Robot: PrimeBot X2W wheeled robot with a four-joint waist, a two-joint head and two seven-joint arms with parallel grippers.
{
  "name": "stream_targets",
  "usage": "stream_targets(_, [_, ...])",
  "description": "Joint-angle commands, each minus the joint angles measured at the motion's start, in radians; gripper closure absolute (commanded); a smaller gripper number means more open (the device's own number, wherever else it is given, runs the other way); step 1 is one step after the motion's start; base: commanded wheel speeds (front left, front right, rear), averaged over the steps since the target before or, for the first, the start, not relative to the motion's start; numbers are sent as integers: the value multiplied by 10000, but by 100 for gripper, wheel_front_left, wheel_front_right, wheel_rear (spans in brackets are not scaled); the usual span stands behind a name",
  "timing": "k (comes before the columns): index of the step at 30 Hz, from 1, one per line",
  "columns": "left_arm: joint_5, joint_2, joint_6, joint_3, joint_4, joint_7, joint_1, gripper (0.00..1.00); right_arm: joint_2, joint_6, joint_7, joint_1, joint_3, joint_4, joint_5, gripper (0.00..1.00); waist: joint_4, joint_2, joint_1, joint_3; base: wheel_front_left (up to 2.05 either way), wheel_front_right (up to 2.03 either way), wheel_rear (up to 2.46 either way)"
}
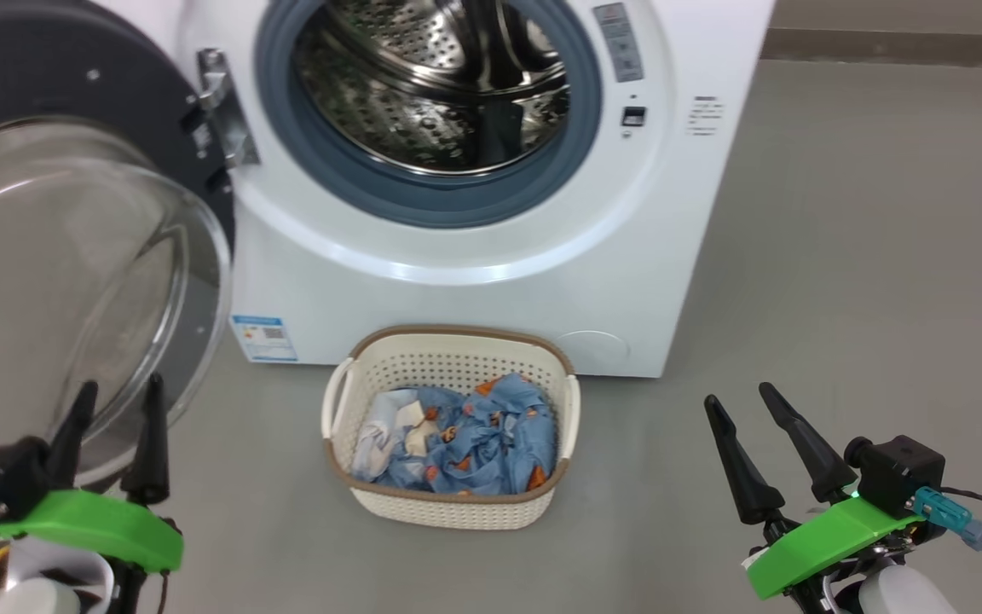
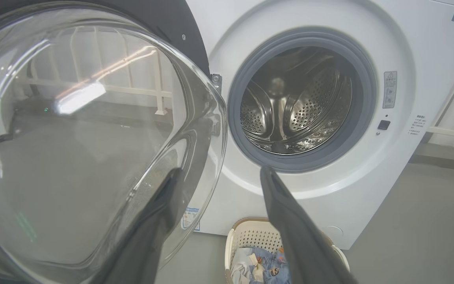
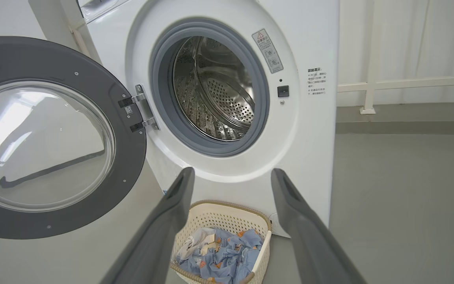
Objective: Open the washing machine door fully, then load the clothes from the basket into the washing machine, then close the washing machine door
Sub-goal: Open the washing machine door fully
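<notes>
Both claws stand spread and empty: left claw close before the washing machine door, right claw over bare floor. The door stands wide open, its left edge cut off. The clothes lie in the basket, just before the washing machine, whose drum is cropped at the top.

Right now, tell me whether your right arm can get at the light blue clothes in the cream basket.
Probably yes: the open right pincer faces the light blue clothes, lying uncovered in the cream basket.
</notes>
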Motion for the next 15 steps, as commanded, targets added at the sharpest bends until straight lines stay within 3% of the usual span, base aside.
stream_targets(1, [-58,274,111,361,-426,8,-42,0,-130,16,-120,-114,268,-298,40,0,-562,-1,0,-110,0,0,0])
stream_targets(15, [-147,-86,468,464,-1268,-141,965,0,-452,16,-120,-207,304,-408,22,0,-1666,-1,0,-176,0,0,0])
